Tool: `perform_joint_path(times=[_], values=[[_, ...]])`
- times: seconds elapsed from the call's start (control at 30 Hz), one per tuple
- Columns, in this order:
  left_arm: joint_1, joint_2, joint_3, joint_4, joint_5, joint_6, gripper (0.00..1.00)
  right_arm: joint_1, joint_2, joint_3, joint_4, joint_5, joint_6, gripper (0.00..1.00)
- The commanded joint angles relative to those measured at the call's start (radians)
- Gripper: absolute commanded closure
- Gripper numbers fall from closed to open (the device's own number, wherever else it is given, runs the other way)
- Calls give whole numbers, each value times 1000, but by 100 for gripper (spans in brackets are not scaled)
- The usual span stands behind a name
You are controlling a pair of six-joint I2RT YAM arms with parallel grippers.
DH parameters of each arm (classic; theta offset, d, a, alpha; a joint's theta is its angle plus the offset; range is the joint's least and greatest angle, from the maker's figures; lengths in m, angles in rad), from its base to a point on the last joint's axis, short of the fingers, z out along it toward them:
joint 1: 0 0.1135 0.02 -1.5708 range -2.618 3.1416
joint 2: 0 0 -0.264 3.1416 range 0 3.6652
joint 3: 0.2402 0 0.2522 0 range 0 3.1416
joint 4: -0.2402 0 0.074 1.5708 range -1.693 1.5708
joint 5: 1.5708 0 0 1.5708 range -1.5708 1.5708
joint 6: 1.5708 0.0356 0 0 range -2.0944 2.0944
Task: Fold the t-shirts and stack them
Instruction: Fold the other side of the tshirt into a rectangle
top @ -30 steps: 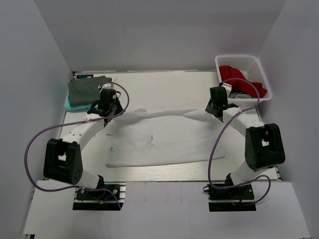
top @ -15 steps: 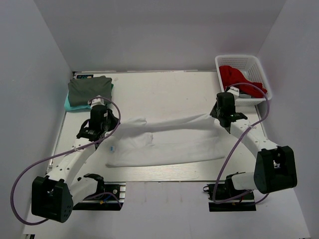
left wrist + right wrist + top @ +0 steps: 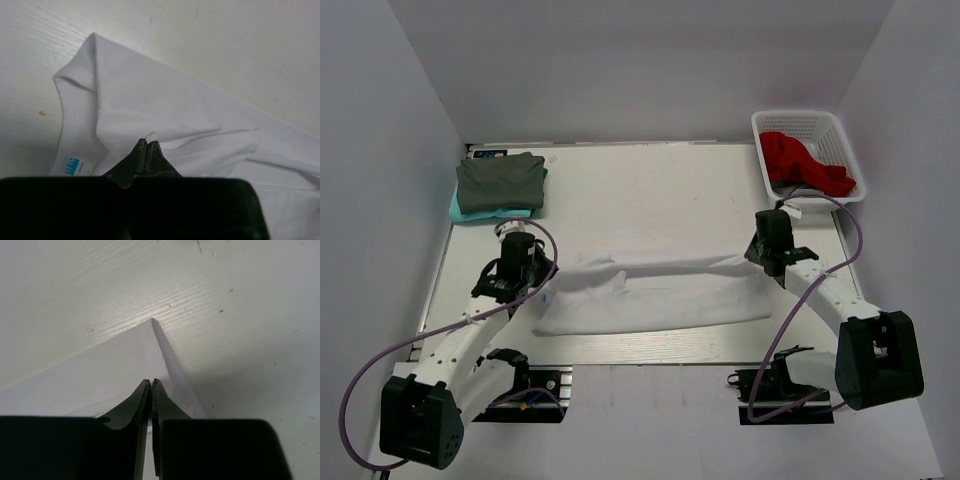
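Note:
The white t-shirt [image 3: 650, 295] lies across the table's middle, its far edge lifted and folded toward the front. My left gripper [image 3: 542, 272] is shut on the shirt's left end; the left wrist view shows the cloth [image 3: 165, 110] pinched at my gripper [image 3: 147, 142], with the blue neck label [image 3: 72, 164] beside it. My right gripper [image 3: 761, 262] is shut on the right end; the right wrist view shows a cloth corner [image 3: 125, 365] held in my gripper [image 3: 151, 383]. The dark grey t-shirt [image 3: 500, 181] lies folded on the teal t-shirt [image 3: 460, 209] at the far left.
A white basket [image 3: 770, 124] at the far right holds red cloth [image 3: 800, 160]. Purple cables loop from both arms. The grey walls close in the table on three sides.
Both grippers have pulled the shirt's far edge toward the front of the table, folding it over the near part. The shirt now forms a narrower band.

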Motion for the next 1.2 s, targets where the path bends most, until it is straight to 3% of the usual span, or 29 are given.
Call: perform_joint_path(times=[0.0,0.03,0.07,0.1,0.13,0.17,0.2,0.23,0.33,0.47,0.5,0.63,0.83,1.0,1.17], values=[[-1,-49,-57,-66,20,-37,100,-4,-45,-68,-29,9,44,88],[-1,-58,-81,-76,37,-52,100,-4,-48,-101,-19,-6,64,84],[-1,-58,-81,-119,95,-64,96,-4,-54,-117,-19,-18,69,61],[-1,-58,-81,-150,124,-82,87,-6,-60,-129,-60,-26,75,53],[-1,-76,-72,-190,143,-101,56,-3,-65,-134,-81,-22,99,45],[-1,-87,-72,-248,207,-101,38,-4,-101,-131,-97,-26,95,35],[-1,-102,-63,-286,220,-113,8,-6,-120,-126,-171,-20,89,34],[-1,-145,-37,-322,220,-113,0,-4,-167,-96,-198,3,72,30],[-1,-207,21,-385,223,-113,0,-6,-288,-71,-263,89,37,10],[-1,-201,31,-180,272,-63,0,-1,-353,-56,-176,-44,6,10],[-1,-138,22,-59,299,-63,0,0,-341,-57,-148,-128,-2,10],[-11,114,66,156,443,-43,0,8,-248,-34,5,-328,-16,10],[-84,406,179,354,617,-34,0,16,-71,44,61,-373,-34,10],[-164,476,151,341,617,-43,0,14,30,56,44,-382,-5,10],[-224,404,43,281,596,-52,0,10,32,9,17,-338,1,10]])
